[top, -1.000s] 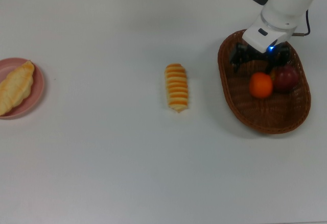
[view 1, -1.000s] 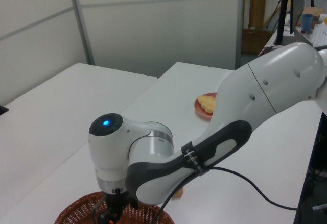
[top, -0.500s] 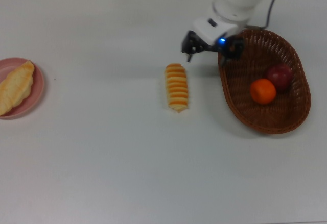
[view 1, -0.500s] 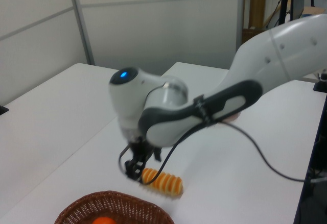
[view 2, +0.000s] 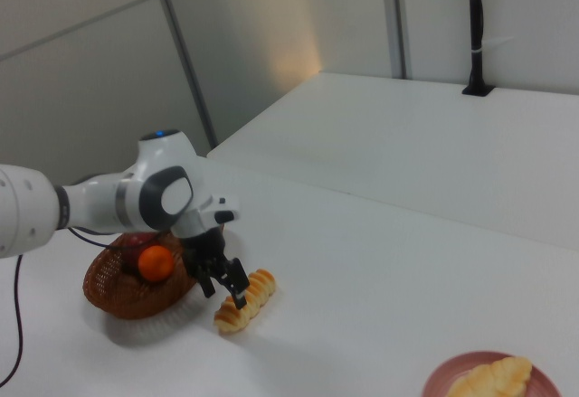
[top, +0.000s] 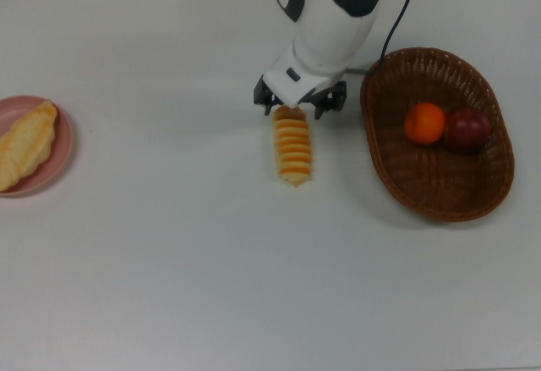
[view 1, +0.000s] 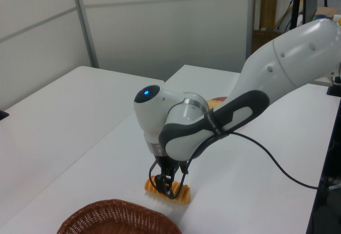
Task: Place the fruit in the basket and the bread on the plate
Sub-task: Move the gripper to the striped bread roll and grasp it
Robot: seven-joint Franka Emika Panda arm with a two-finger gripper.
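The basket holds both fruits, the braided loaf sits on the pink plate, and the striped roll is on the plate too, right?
Not quite. The striped roll lies on the white table, under the gripper, as the top view shows. The rest is right.

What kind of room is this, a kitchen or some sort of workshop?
Probably a lab or office, not a kitchen: plain white tables pushed together, grey partition walls, and a robot arm with trailing cables. The striped roll and basket look like test props.
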